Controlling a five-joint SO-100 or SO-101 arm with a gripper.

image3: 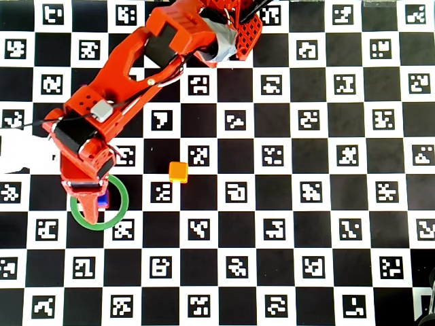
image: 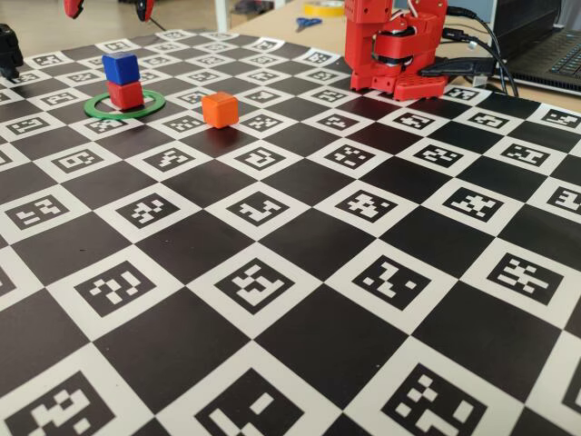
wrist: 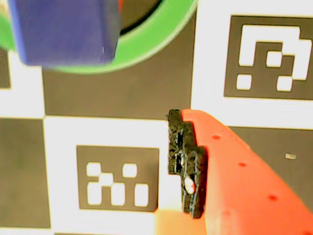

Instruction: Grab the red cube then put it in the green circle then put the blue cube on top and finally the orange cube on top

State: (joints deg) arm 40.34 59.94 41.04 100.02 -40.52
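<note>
In the fixed view the blue cube sits on top of the red cube, which stands inside the green circle. The orange cube rests on the mat to their right, apart from the ring. My gripper hangs open and empty above the stack; only its two red fingertips show at the top edge. In the wrist view the blue cube and the green circle lie at the top left, clear of my one visible finger pad. From overhead my gripper covers most of the blue cube.
The red arm base stands at the back right of the checkered marker mat, with cables and a laptop behind it. Overhead, the arm reaches diagonally from the top centre to the ring; the orange cube lies to its right.
</note>
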